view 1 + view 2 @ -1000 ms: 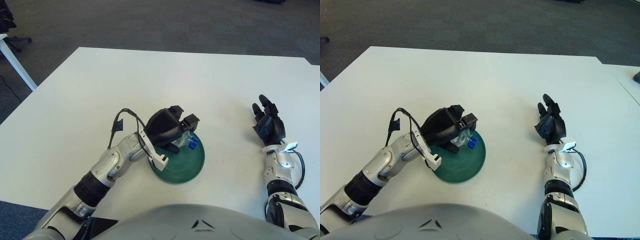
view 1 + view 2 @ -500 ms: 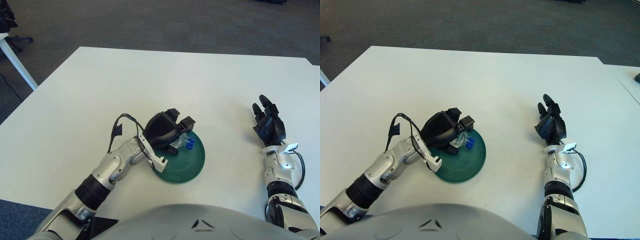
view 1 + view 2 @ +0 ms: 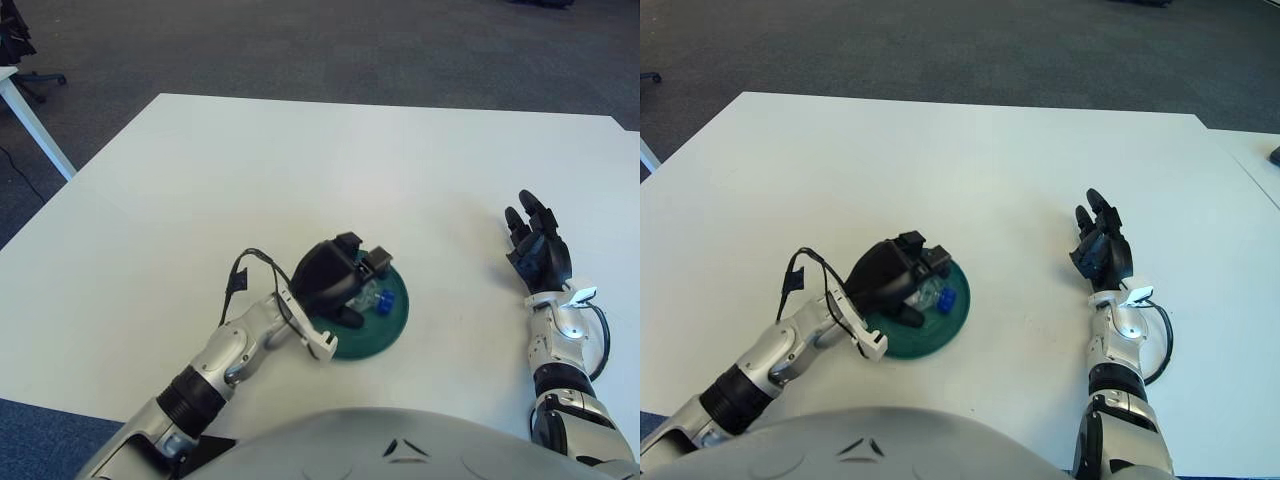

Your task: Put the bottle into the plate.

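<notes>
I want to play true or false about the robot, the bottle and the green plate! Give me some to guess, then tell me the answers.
1. The bottle is over the green plate. True.
2. The bottle's cap is red. False: the cap is blue.
3. The left hand is at the plate with its fingers around the bottle. True.
4. The right hand is holding the plate. False: it rests on the white table, far to the right, open and holding nothing.
5. The plate sits on the floor. False: it is on the table.
</notes>
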